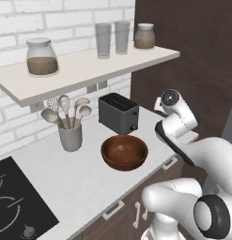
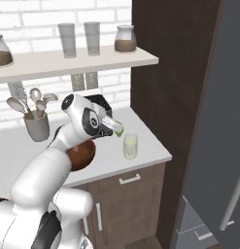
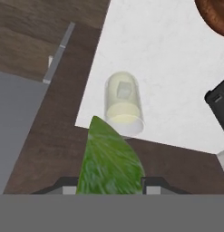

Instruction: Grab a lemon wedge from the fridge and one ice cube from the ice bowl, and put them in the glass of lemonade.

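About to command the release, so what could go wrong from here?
1. The gripper holds the green wedge beside the glass of lemonade, not over its mouth; released now, it may land on the counter.
2. The glass stands near the counter's front edge; a nudge could tip it off.

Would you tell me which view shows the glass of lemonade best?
The hand view: the glass lies unobstructed just beyond the green wedge, its liquid visible. The right base view shows it small on the counter. In the left base view the arm hides it.
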